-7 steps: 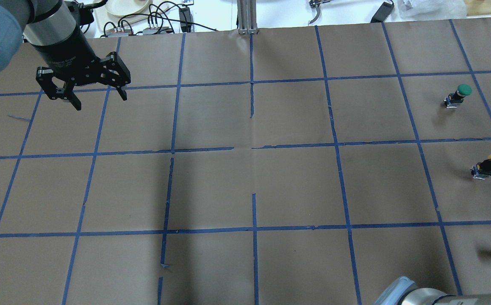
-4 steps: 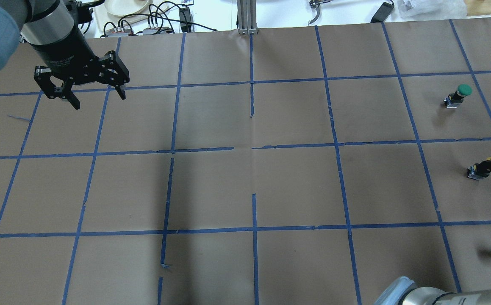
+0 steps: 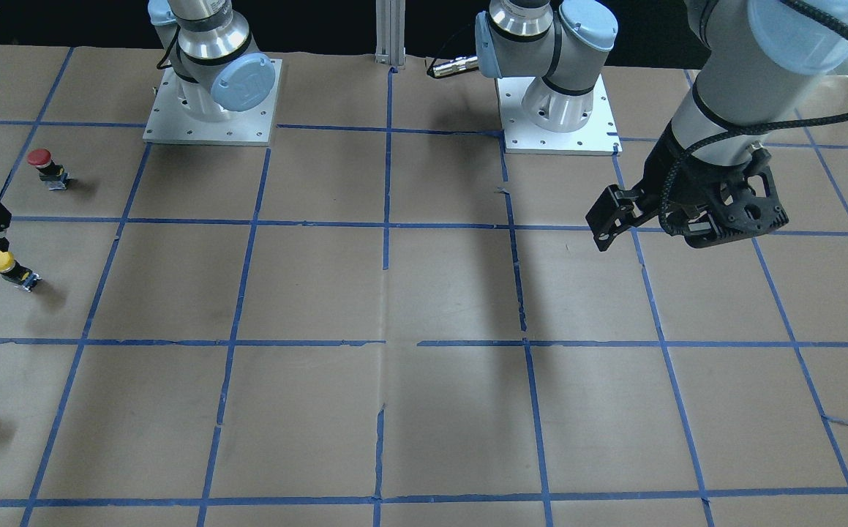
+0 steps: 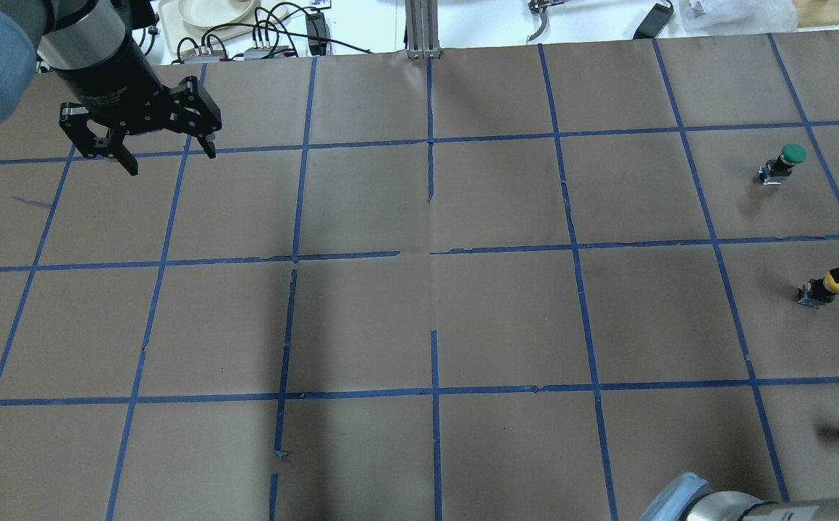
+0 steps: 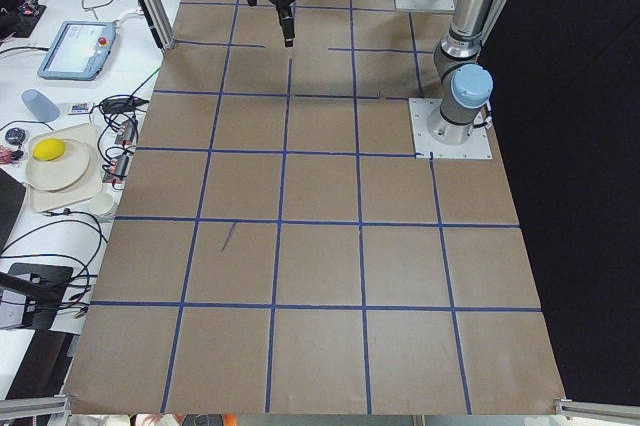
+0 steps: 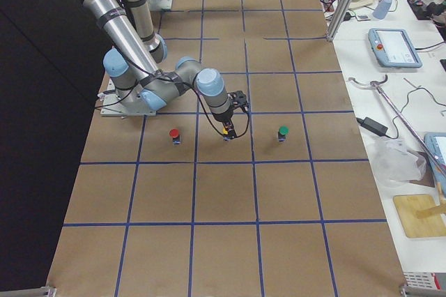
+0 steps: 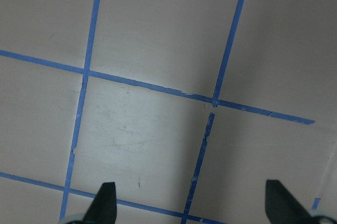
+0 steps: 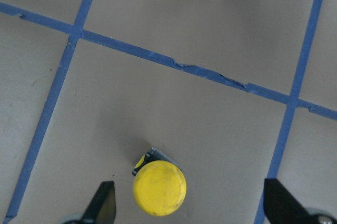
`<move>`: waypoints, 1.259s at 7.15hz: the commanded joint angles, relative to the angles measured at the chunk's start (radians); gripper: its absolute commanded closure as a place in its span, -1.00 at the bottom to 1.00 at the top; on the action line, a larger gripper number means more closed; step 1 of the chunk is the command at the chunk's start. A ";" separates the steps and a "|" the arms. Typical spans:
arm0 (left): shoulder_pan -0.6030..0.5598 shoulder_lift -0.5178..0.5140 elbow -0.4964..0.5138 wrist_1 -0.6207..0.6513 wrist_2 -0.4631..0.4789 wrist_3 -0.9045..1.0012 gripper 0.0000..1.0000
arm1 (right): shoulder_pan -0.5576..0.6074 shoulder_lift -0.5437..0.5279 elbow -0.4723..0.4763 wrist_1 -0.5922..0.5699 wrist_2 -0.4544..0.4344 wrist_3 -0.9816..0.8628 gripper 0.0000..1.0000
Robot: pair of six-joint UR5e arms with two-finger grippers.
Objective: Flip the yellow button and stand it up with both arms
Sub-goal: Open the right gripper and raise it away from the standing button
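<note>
Clipping the cap looks like the main danger: the yellow button (image 8: 159,187) stands on its small base with the cap up, likely top-heavy, so any sideways drift of the right gripper (image 8: 192,205) could catch it with a fingertip and topple it. That gripper hangs over it with jaws spread wide, holding nothing. Seen from the wrist, the button sits on the paper between the two fingertips, touching neither but closer to one. The left gripper (image 4: 170,161) is also spread wide and empty, well apart across the table, too far to steady anything.
</note>
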 commanded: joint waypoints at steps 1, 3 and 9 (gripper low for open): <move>-0.001 -0.008 -0.001 0.004 -0.002 -0.008 -1.00 | 0.014 -0.070 -0.188 0.284 -0.003 0.026 -1.00; -0.003 0.001 -0.001 0.000 0.005 0.001 -1.00 | 0.048 -0.101 -0.381 0.591 -0.012 0.077 -1.00; -0.087 0.031 -0.004 -0.045 0.004 0.004 -1.00 | 0.693 -0.089 -0.623 0.877 -0.121 0.786 -0.99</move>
